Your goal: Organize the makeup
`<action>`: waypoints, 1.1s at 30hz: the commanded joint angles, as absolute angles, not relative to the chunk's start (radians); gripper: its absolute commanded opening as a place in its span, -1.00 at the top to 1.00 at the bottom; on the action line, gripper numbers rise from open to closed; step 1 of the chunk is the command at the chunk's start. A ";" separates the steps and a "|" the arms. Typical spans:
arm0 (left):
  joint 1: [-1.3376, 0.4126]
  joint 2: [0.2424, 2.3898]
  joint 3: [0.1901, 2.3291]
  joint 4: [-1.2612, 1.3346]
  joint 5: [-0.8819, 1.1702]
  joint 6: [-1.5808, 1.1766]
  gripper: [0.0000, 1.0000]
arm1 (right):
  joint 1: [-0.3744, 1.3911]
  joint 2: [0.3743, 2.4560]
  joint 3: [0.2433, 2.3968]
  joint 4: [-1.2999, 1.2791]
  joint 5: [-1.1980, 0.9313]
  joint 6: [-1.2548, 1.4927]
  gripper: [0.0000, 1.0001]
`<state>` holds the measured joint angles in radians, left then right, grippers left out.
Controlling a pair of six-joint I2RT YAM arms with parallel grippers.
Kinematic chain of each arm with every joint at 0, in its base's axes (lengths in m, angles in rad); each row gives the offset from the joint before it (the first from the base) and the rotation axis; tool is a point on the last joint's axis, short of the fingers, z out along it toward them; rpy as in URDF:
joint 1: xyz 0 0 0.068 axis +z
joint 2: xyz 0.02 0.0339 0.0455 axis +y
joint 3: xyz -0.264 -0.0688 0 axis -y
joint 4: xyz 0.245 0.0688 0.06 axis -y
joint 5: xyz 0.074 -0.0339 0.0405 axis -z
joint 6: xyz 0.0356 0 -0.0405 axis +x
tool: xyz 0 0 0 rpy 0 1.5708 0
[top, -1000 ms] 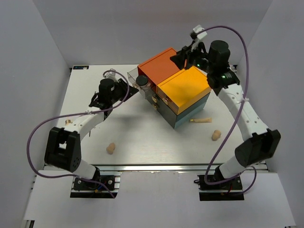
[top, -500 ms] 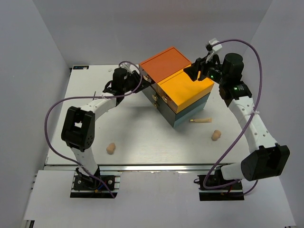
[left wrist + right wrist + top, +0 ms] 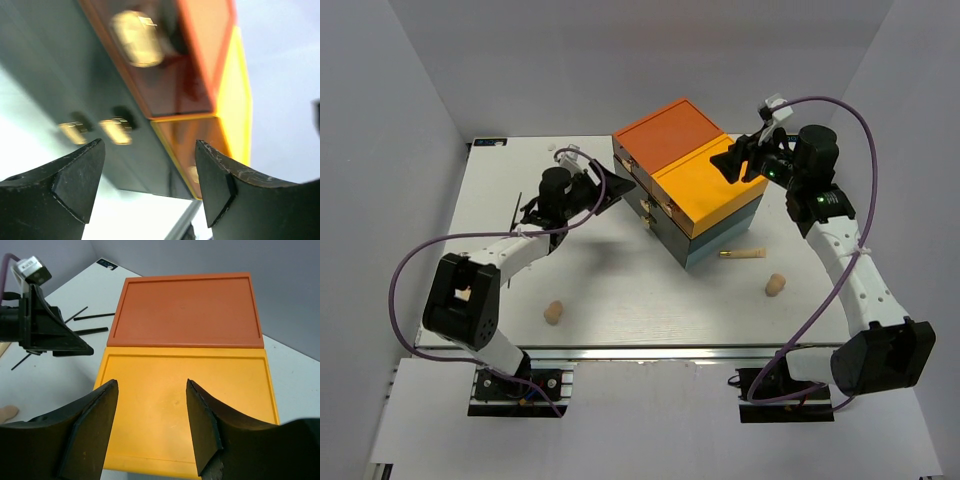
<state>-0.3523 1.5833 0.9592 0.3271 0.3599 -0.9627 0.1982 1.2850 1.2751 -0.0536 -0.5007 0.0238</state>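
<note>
Left end effector (image 3: 149, 147) back; gold-tipped tube (image 3: 744, 254)

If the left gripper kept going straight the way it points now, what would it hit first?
The left gripper would most likely meet the drawer box front: its open jaws frame the orange drawer and the dark face with gold knobs below. Depth is unclear.

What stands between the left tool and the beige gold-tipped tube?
The large drawer box with orange and yellow tops, as the top view shows.
</note>
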 commanded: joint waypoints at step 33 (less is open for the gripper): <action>-0.557 1.660 0.980 0.503 0.446 -1.094 -0.43 | 0.172 1.230 1.235 -0.026 -0.503 0.031 -0.26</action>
